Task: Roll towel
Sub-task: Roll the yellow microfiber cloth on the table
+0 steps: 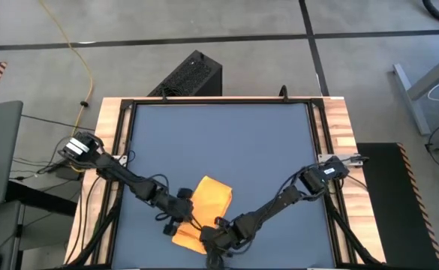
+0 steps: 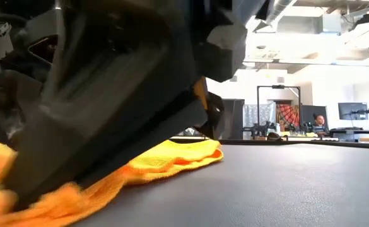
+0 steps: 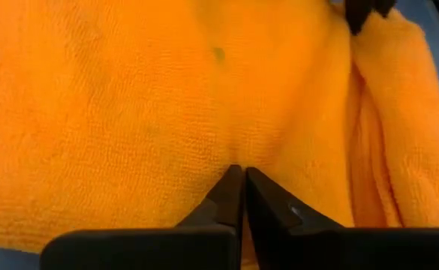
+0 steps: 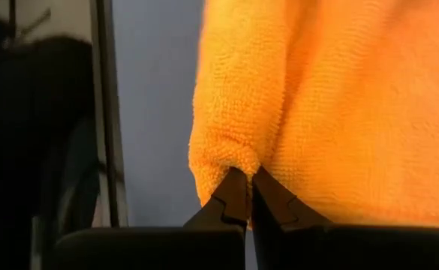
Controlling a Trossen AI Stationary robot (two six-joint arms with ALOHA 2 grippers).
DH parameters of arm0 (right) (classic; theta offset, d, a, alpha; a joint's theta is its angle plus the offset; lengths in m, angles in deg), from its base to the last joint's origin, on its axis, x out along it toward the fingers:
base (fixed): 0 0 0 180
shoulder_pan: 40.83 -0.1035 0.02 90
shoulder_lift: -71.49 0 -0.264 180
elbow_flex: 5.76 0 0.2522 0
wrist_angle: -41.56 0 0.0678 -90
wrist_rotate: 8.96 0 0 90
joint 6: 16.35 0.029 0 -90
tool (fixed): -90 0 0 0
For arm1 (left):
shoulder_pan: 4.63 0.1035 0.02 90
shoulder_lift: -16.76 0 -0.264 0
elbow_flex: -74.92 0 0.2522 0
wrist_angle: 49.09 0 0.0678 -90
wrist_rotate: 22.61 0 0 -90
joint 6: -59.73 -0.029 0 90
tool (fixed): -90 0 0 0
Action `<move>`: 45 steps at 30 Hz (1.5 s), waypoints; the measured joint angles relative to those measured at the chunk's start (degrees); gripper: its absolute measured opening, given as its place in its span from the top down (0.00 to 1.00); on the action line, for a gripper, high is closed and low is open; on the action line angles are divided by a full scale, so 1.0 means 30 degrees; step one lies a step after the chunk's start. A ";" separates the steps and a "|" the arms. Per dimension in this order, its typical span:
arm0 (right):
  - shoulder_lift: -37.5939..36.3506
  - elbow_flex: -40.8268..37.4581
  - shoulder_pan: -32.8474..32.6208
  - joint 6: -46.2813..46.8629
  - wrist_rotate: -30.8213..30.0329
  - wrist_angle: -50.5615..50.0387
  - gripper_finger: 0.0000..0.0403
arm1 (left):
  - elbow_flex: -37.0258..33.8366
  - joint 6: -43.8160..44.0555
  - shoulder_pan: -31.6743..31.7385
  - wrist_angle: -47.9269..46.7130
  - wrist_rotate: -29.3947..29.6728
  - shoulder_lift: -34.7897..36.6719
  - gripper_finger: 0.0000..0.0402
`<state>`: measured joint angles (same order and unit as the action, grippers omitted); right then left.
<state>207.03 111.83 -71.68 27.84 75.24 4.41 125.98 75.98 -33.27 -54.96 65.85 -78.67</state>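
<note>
The yellow-orange towel lies on the blue-grey tabletop near its near edge, its far part flat, its near part bunched. My left gripper is at the towel's near left part, fingers shut. My right gripper is at the towel's near right part, fingers shut. In the low view the towel lies behind a dark gripper body that fills the left of the picture. My left gripper pinches a small pucker of the towel's surface between its two fingertips; one layer or several, I cannot tell. The towel around it rests on the table. My right gripper pinches a rolled or folded edge of the towel between its two fingertips, beside the bare tabletop.
A black frame and wooden border run around the tabletop. The far half of the tabletop is bare. A black box stands on the floor beyond the far edge. A person sits far back in the room.
</note>
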 joint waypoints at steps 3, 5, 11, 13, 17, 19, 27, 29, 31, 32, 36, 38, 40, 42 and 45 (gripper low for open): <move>-0.0089 -0.0009 0.0476 -0.1058 0.1464 -0.0518 0.95 | 0.0000 0.1844 -0.0992 -0.0521 0.0978 0.0000 1.00; -0.0205 -0.0035 0.0650 -0.1882 0.2264 -0.0764 0.95 | 0.0028 0.2694 -0.2015 -0.1030 0.2441 0.0043 1.00; -0.0453 -0.0066 0.1465 -0.3755 0.3425 -0.1250 0.95 | 0.0007 0.7128 -0.4643 -0.1810 0.7067 0.0007 1.00; -0.0446 -0.0078 0.1905 -0.4694 0.4424 -0.1201 0.95 | -0.0007 0.8429 -0.5145 -0.2115 0.7873 0.0007 1.00; -0.0409 -0.0102 0.3024 -0.5719 0.5798 -0.0819 0.95 | 0.0011 1.0774 -0.5832 -0.3405 0.9616 0.0011 1.00; -0.0402 -0.0102 0.3537 -0.6249 0.6070 -0.0603 0.95 | 0.0015 1.1890 -0.6003 -0.4479 1.0467 0.0105 1.00; -0.0402 -0.0117 0.4492 -0.4921 0.6811 -0.0004 0.95 | -0.0080 1.1608 -0.6114 -0.7156 1.3249 0.1516 1.00; -0.0398 -0.0117 0.4380 -0.4765 0.6818 0.0327 0.95 | -0.0102 1.0146 -0.6114 -0.7105 1.3587 0.2267 0.99; -0.0397 -0.0117 0.4194 -0.4746 0.6737 0.0783 0.95 | -0.0087 0.8585 -0.6114 -0.7017 1.3648 0.3064 0.97; -0.0383 -0.0117 0.4133 -0.4746 0.6745 0.1009 0.95 | -0.0087 0.7946 -0.6114 -0.6998 1.3713 0.3473 0.95; -0.0373 -0.0117 0.4045 -0.4739 0.6730 0.1167 0.95 | -0.0080 0.5254 -0.6114 -0.6687 1.3808 0.5117 0.85; -0.0373 -0.0117 0.4059 -0.4728 0.6611 0.1161 0.95 | -0.0080 0.4160 -0.6114 -0.6326 1.3459 0.5781 0.79; -0.0373 -0.0117 0.4104 -0.4724 0.6469 0.1197 0.95 | -0.0077 0.2980 -0.6139 -0.5448 1.2220 0.6217 0.73; -0.0373 -0.0117 0.4172 -0.4641 0.6395 0.1249 0.95 | -0.0073 0.1890 -0.6310 -0.4044 0.9866 0.6295 0.67; -0.0373 -0.0117 0.4221 -0.4384 0.6395 0.1307 0.95 | -0.0022 0.0544 -0.6868 -0.1533 0.7580 0.5195 0.62</move>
<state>205.92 111.48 -59.01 14.69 94.42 8.33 125.91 77.61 -53.87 -59.56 88.58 -63.09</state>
